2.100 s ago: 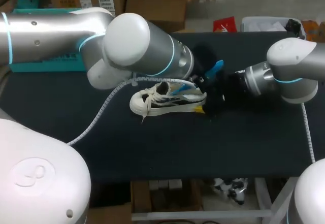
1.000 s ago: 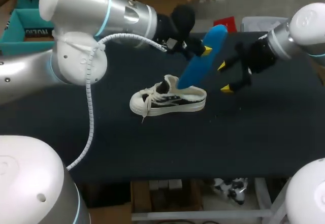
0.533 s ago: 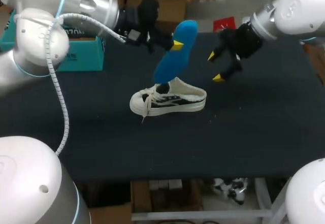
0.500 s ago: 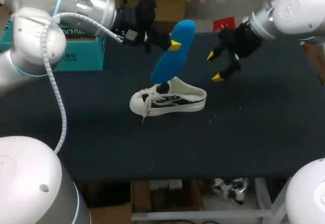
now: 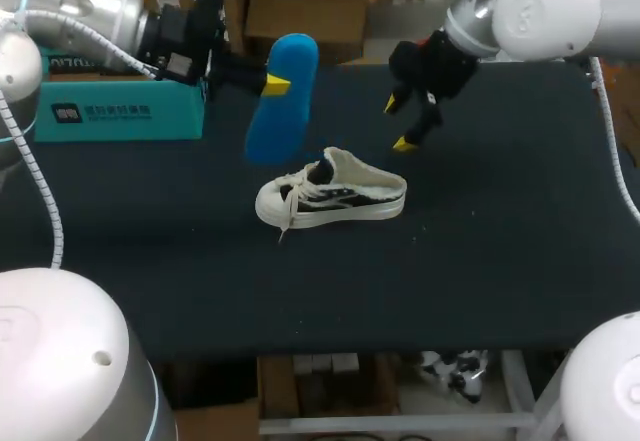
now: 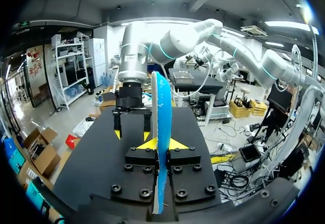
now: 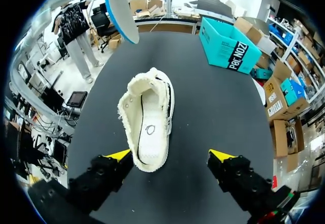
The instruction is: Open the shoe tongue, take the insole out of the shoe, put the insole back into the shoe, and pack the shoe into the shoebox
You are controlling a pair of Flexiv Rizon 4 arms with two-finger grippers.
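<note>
Since the insole hangs in the air clear of the shoe, we judge the first two steps done: the shoe's mouth gapes wide in the right wrist view, and its pale footbed lies bare. What is left, as we read it, is to slide the insole back in and to pack the shoe into the shoebox, which stands at the far left of the table, well apart from the shoe. Our left gripper is clamped on the insole, one finger on each flat face, and holds it above and to the left of the shoe, near the box. Our right gripper hovers beyond the heel with its fingers spread and nothing between them. The insole is a thin, bright blue slab with rounded ends, and looks flexible and foam-like. The shoe is a low white sneaker with dark side markings and a soft, fleecy-looking lining; it sits upright on its sole on the dark, matte tabletop. The box is teal, with straight card walls.
</note>
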